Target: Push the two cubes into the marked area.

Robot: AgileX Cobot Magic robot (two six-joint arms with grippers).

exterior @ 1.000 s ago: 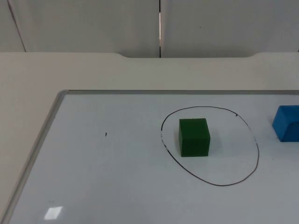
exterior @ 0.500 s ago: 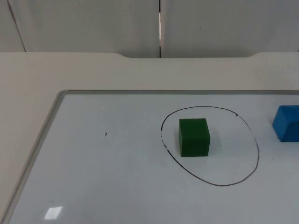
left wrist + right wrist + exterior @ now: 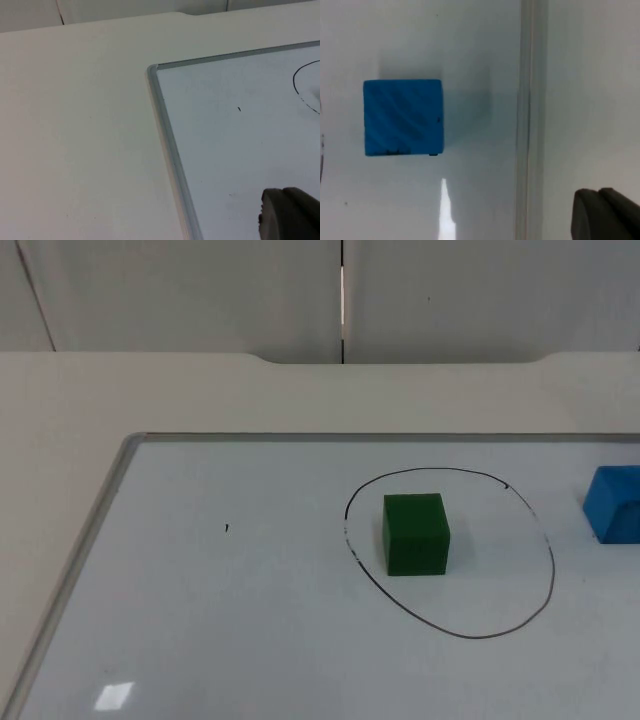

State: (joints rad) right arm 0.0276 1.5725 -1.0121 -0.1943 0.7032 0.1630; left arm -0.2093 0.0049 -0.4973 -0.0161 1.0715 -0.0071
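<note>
We see the green cube (image 3: 416,533) already sitting inside the hand-drawn circle (image 3: 551,570) on the whiteboard (image 3: 240,620), toward the ring's left part, so we judge half the task done. The blue cube (image 3: 613,502) lies outside the ring, well to its right; in the right wrist view the blue cube (image 3: 403,117) rests flat on the board, near the board's metal frame (image 3: 526,100) but apart from it. The next step, as we read it, is a push on the blue cube toward the circle: we would bring the right gripper down on the frame side of the cube, meet its face squarely and low, and stop once it crosses the line so it does not knock the green cube out. A dark fingertip (image 3: 607,215) of the right gripper hangs over the table beyond the frame; the left gripper's fingertip (image 3: 290,215) hovers above the board's left area. Both claws are shut, and neither has hold of anything. The board lies on a cream table (image 3: 200,390) ending at a grey partition wall (image 3: 180,290).
</note>
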